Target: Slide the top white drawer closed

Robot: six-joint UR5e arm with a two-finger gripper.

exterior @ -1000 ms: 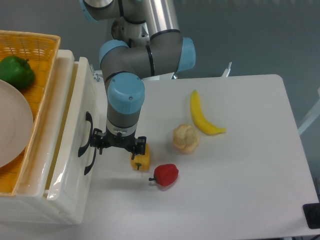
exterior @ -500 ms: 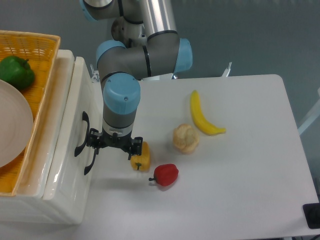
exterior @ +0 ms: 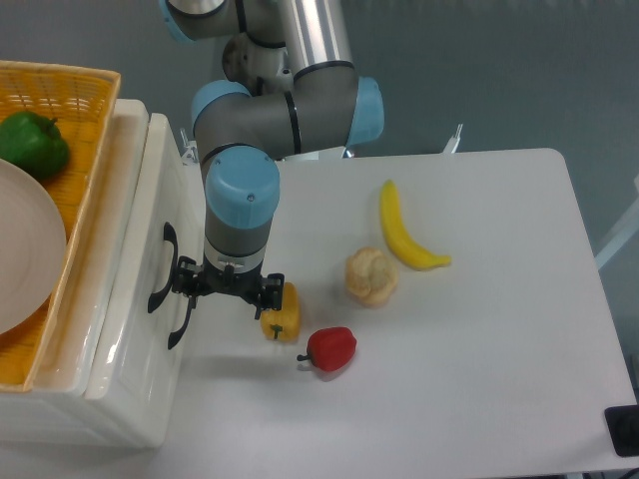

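The top white drawer (exterior: 150, 200) sits in the white cabinet at the left, its black curved handle (exterior: 160, 267) facing right. None of its inside shows beside the basket. The lower white drawer's handle (exterior: 182, 321) shows just below and to the right. My gripper (exterior: 228, 289) points down right next to the drawer front, at handle height. Its jaws are spread wide and hold nothing; the left finger is at or against the drawer front.
A yellow pepper (exterior: 283, 314) lies right beside the gripper's right finger, with a red pepper (exterior: 332, 348) below it. A bread roll (exterior: 370, 276) and a banana (exterior: 404, 235) lie further right. On the cabinet, a wicker basket (exterior: 70, 85) holds a green pepper (exterior: 32, 145) and a plate (exterior: 25, 249).
Since a second ago the gripper has moved left and the top drawer front has slid left into the cabinet. Nothing has moved in the last half second.
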